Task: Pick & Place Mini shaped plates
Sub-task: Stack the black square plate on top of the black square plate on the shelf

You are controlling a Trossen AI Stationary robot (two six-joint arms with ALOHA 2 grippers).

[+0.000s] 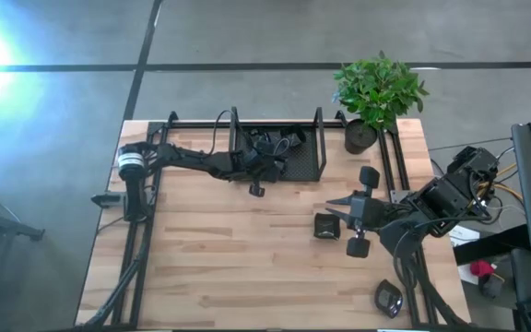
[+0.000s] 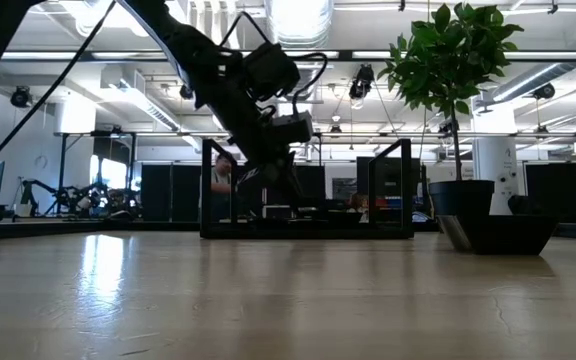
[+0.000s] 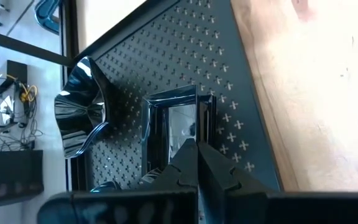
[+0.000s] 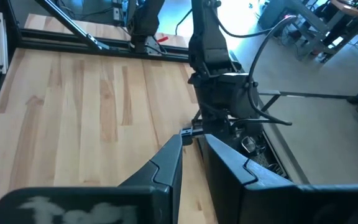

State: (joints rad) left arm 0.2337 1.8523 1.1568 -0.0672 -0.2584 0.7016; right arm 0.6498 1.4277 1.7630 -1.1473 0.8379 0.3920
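Left gripper is over the big black perforated metal tray at 12 o'clock, jaws pinched tight on the rim of a glossy black square mini plate. Right gripper sits at 3 o'clock, jaws slightly apart, empty, beside another small black plate.

The worktop is pale wood in long planks, smooth with a low sheen that mirrors the ceiling lights in the low view; the tray looks like matt black sheet metal punched with small crosses; the square plate and the fluted dish are glossy black, mirror-bright; the left hand has matt dark fingers that look like plastic.
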